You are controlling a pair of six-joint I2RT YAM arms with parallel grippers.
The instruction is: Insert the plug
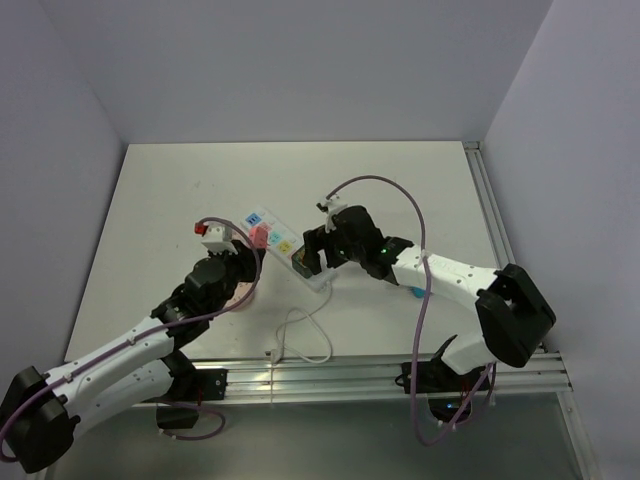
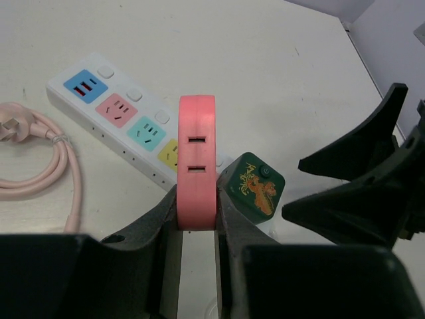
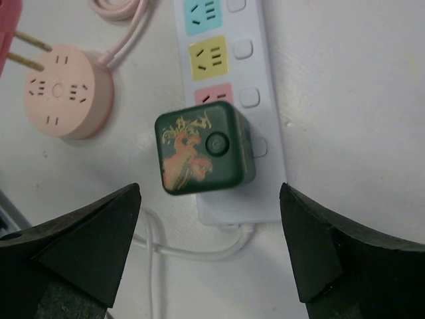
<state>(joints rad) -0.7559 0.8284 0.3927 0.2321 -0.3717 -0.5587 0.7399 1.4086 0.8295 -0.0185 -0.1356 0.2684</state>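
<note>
My left gripper (image 2: 197,211) is shut on the pink plug (image 2: 197,153), a flat pink block with two slots on its face. It holds the plug upright well above the table, seen from above beside the white power strip's pink and teal sockets. In the right wrist view the plug's two brass prongs (image 3: 30,45) show at the top left. My right gripper (image 3: 211,249) stands open and empty above the strip's cable end. A dark green cube adapter (image 3: 203,149) is plugged in there. From above, the left gripper (image 1: 259,238) and right gripper (image 1: 320,262) flank the strip (image 1: 275,238).
A round pink extension socket (image 3: 65,100) with a coiled pink cable (image 2: 63,166) lies left of the strip. The strip's white cable (image 1: 300,340) loops toward the near rail. Grey walls enclose the white table (image 1: 400,190) on three sides.
</note>
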